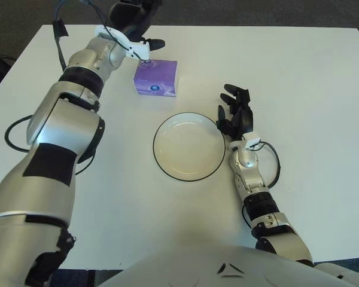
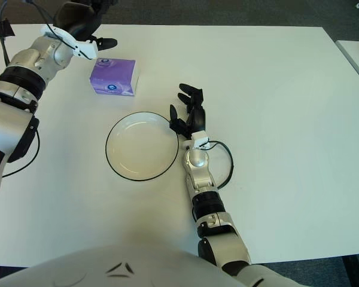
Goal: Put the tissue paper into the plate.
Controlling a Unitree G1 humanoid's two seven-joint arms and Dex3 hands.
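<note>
On the white table (image 1: 311, 78) in the left eye view, a small purple rectangular tissue paper pack (image 1: 155, 77) lies flat near the far left part of the surface, its printed top facing up. Nearer the robot and a little to the right of it sits a round white plate with a thin dark rim (image 1: 163, 162), well apart from the pack and holding nothing. The left hand (image 1: 136, 27), black-fingered at the end of a silver arm that reaches along the left side of the table, shows just beyond the far left corner of the pack, with one dark finger pointing out toward the right above the pack's far edge; it holds nothing, and whether it touches the pack cannot be told. The right hand (image 1: 234, 113) shows just beside the right rim of the plate, its black fingers loosely spread and pointing away from the robot, gripping nothing. In the right eye view the same layout appears shifted leftward: the tissue pack (image 2: 113, 77) lies beyond and left of the plate (image 2: 116, 160), the left hand (image 2: 84, 27) is at the pack's far left corner, and the right hand (image 2: 188, 116) is close against the plate's right edge, with a thin black cable (image 2: 224, 167) looping beside its wrist.
</note>
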